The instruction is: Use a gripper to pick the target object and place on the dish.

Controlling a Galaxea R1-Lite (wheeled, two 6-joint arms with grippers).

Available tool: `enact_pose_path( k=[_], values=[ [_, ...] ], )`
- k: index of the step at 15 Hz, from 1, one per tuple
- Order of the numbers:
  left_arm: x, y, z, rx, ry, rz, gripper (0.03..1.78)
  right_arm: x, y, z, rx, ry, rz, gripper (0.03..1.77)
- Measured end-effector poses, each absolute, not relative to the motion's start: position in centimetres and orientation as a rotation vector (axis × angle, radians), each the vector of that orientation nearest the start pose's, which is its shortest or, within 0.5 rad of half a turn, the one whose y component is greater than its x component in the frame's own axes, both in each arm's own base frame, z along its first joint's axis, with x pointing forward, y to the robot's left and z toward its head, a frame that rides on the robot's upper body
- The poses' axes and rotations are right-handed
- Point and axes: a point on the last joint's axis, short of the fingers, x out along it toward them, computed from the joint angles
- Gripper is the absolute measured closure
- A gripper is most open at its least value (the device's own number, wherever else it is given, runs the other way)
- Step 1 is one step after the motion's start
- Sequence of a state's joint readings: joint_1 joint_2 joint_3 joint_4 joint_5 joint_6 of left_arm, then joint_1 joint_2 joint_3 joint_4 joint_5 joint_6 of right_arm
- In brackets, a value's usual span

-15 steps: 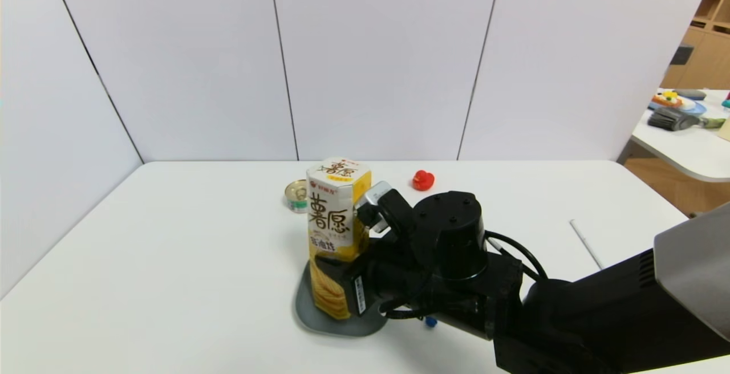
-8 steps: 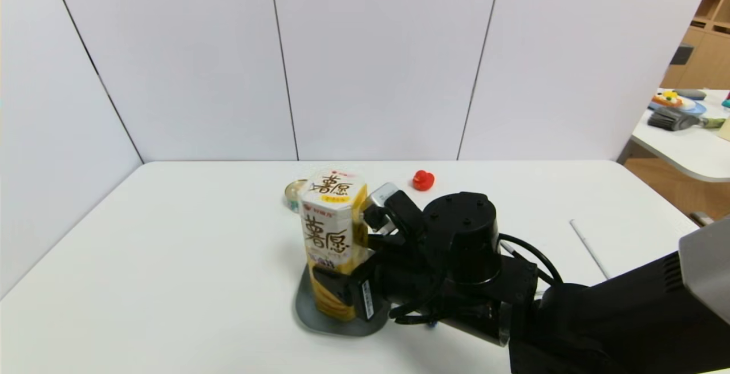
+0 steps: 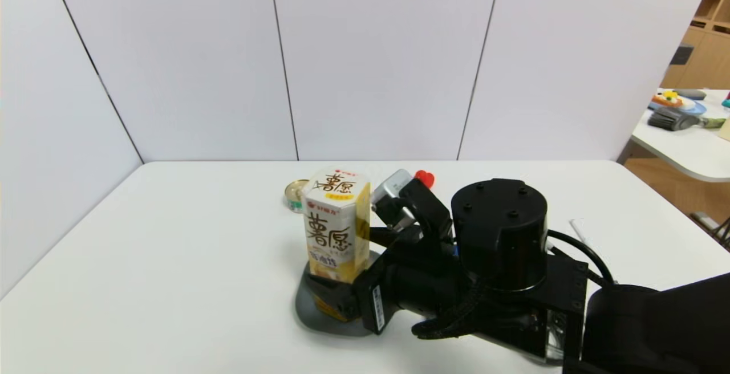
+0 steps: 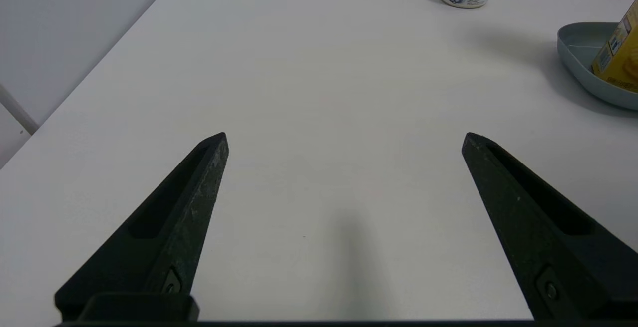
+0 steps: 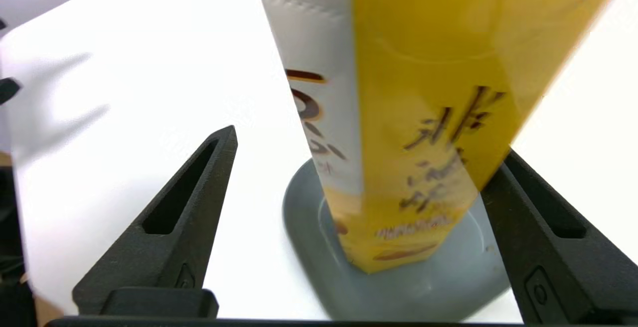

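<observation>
The target object, a tall yellow-and-white hexagonal snack box, stands upright on the grey-blue dish at the table's middle front. My right gripper is open around the box's lower part. One finger stands well clear of the box and the other finger sits close against its yellow side. In the right wrist view the box rests its base in the dish. My left gripper hangs open over bare table to the left, holding nothing.
A small tin can stands behind the box, and a red toy duck is half hidden by the right arm. A thin white strip lies at the right. A side table stands beyond the table's right edge.
The right gripper's fingers have spread apart and let go of the box, which now stands on the dish. The right arm has risen and drawn back a little.
</observation>
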State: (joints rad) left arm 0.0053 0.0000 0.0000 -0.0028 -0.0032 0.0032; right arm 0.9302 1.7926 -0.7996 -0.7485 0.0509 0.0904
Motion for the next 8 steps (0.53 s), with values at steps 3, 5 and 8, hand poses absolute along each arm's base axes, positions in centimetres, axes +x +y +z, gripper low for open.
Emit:
enact_pose_path(
  k=[3,5,8],
  values=[
    [-2.3,0.0,7.6,0.003,-0.003,0.003,0.12,18.0,24.4,18.0,-0.029,0.293,0.962,0.17],
    [-2.3,0.0,7.6,0.003,-0.003,0.003,0.12,17.1,23.0,19.5,-0.028,0.289,0.958,0.15],
    [-2.3,0.0,7.6,0.003,-0.003,0.003,0.12,15.6,20.5,22.3,-0.018,0.257,0.935,0.13]
  ],
)
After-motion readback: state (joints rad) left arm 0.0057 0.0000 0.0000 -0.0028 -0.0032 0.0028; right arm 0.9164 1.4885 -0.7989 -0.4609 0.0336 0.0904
